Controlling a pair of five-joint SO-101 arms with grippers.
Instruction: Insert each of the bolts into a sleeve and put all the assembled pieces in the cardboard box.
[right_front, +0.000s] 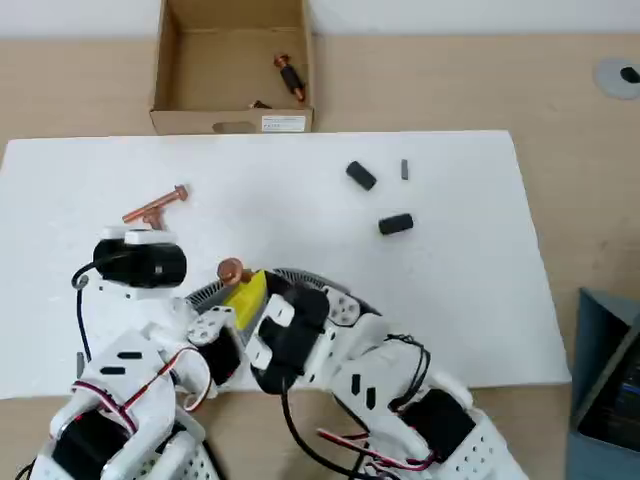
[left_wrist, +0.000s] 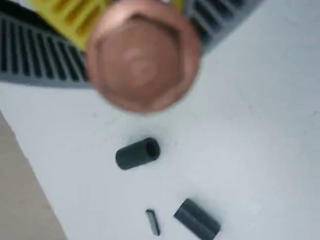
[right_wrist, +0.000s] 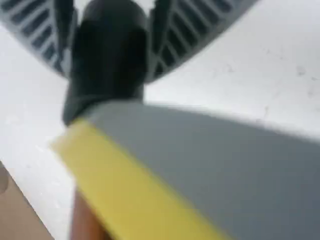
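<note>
My left gripper (right_front: 238, 283) is shut on a copper bolt (left_wrist: 142, 55), whose hexagonal head faces the left wrist camera and shows in the high view as the bolt head (right_front: 231, 270). My right gripper (right_wrist: 112, 30) is shut on a black sleeve (right_wrist: 110, 60), and the left gripper's yellow-padded finger (right_wrist: 150, 190) crosses just in front of it. Both grippers meet near the board's front edge. Two loose black sleeves (right_front: 361, 176) (right_front: 396, 224) lie right of the board's middle. Two more copper bolts (right_front: 155, 207) lie at the left. The cardboard box (right_front: 165, 70) holds two assembled pieces (right_front: 290, 76).
A small dark sliver (right_front: 404, 169) lies next to the far sleeve. The white foam board (right_front: 480, 300) covers most of the wooden table. A grey bin (right_front: 605, 380) stands at the right edge, and a round grey cap (right_front: 618, 76) sits at the far right.
</note>
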